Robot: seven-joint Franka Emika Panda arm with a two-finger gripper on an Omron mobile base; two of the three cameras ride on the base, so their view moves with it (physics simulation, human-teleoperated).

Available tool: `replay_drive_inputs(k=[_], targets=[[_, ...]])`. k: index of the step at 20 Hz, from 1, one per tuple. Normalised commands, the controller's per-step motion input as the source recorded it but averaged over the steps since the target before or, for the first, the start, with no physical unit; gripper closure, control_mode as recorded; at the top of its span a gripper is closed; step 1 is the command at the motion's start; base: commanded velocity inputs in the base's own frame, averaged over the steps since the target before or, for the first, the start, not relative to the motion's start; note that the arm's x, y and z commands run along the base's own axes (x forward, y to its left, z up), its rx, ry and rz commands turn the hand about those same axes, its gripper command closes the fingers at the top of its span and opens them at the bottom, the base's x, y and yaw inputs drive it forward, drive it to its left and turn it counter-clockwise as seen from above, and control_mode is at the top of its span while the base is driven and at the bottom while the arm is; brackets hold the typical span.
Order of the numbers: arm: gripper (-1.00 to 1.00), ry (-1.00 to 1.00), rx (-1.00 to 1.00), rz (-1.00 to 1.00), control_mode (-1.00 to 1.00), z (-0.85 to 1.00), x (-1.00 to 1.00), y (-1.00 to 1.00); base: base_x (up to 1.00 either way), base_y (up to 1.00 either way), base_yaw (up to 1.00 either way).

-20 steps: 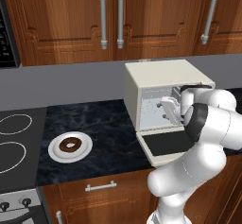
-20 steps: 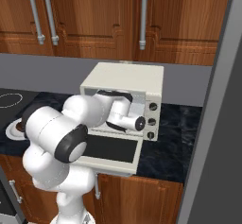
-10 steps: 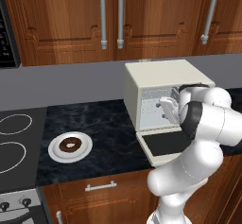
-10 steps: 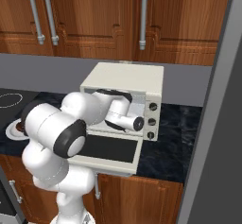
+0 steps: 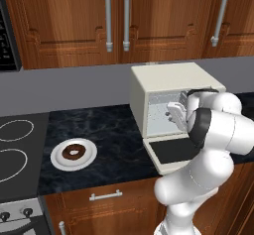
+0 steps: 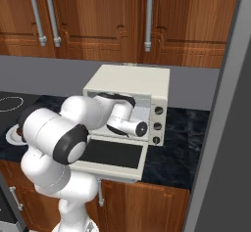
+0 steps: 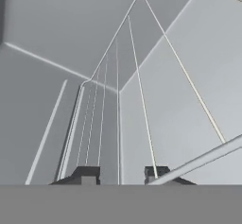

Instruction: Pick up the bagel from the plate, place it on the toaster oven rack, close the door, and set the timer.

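Observation:
The dark brown bagel (image 5: pixel 73 152) lies on the white plate (image 5: pixel 90 160) on the counter, left of the cream toaster oven (image 5: pixel 168 80). The oven's door (image 5: pixel 174 151) hangs open and flat in front; it also shows in the right base view (image 6: pixel 112 155). My gripper (image 5: pixel 174 113) reaches into the oven cavity, far from the bagel. In the hand view my gripper (image 7: pixel 121 176) points along the pale wires of the toaster oven rack (image 7: pixel 94 124), its two tips standing apart on either side of the wires. No bagel is between them.
Stove burners (image 5: pixel 15 145) lie left of the plate. The oven's knobs (image 6: pixel 158 126) run down its right side. Wooden cabinets (image 5: pixel 116 21) hang above the counter. A tall grey panel (image 6: pixel 220 128) stands to the right of the oven.
The hand has edged a little to the left in the oven. The jaws are open. The bagel and plate have not moved.

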Motion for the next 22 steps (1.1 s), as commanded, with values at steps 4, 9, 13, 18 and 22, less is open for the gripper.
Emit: replay_drive_inputs(k=[4,9,13,18,22], targets=[[1.00,0.10,-0.01,-0.03,-1.00,0.00,-0.11,0.00,0.00,0.00,0.00],[1.00,0.25,-0.03,-0.02,-1.00,0.00,-0.27,-0.01,0.00,0.00,0.00],[1.00,0.26,-0.04,-0.01,-1.00,0.00,-0.44,-0.03,0.00,0.00,0.00],[1.00,0.20,-0.05,0.00,-1.00,-0.08,-0.65,-0.03,0.00,0.00,0.00],[1.00,0.16,-0.05,0.00,-1.00,-0.15,-0.74,-0.06,0.00,0.00,0.00]])
